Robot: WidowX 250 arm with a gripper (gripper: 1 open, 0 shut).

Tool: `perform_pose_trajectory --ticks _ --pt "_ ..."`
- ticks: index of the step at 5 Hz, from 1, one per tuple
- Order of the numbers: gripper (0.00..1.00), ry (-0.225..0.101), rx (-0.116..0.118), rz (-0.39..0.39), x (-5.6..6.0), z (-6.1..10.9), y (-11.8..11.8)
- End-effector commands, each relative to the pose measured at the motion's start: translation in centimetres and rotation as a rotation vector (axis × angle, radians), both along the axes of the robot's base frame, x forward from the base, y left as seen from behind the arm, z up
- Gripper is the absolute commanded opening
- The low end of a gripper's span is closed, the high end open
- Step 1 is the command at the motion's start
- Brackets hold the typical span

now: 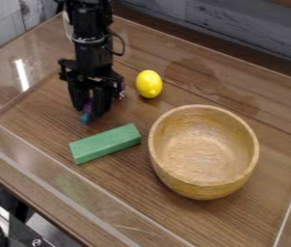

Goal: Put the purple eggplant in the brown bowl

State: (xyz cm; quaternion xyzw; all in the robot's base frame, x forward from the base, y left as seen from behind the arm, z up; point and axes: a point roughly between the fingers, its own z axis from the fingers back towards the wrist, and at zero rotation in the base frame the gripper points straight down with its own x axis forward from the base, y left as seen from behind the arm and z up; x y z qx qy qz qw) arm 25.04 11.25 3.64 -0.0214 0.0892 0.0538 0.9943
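Item: gripper (92, 108), black, pointed almost straight down at the wooden table (58, 178); jaws drawn narrow and clamped on the purple eggplant (89, 116). Only a sliver of purple, with a blue-green tip, is seen between and below the fingers; the eggplant is judged to rest on or just above the tabletop, left of the yellow lemon (148, 83) and just behind the green block (106, 143).

Step in hand, as judged: grasp secured, lift due. A straight vertical rise is advised before any sideways travel, so that the green block is cleared and the thick rim of the brown bowl (205, 150) is passed over, not struck. Release is best made low over the bowl's middle; a glossy, rounded toy is likely to roll or slip.

Materials: eggplant smooth, shiny, elongated; bowl turned wood, light brown, grain visible, wide and deep, seen empty; lemon matte yellow, ovoid; block flat, rectangular, green; table dark wood-grain under clear side panels
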Motion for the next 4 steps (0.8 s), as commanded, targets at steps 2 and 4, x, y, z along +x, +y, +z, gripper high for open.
perform_pose_trajectory --ticks 2,4 --pt "0.00 -0.046 0.006 0.028 1.04 1.17 0.82" --pt "0.00 -0.039 -0.001 0.046 0.97 1.53 0.84"
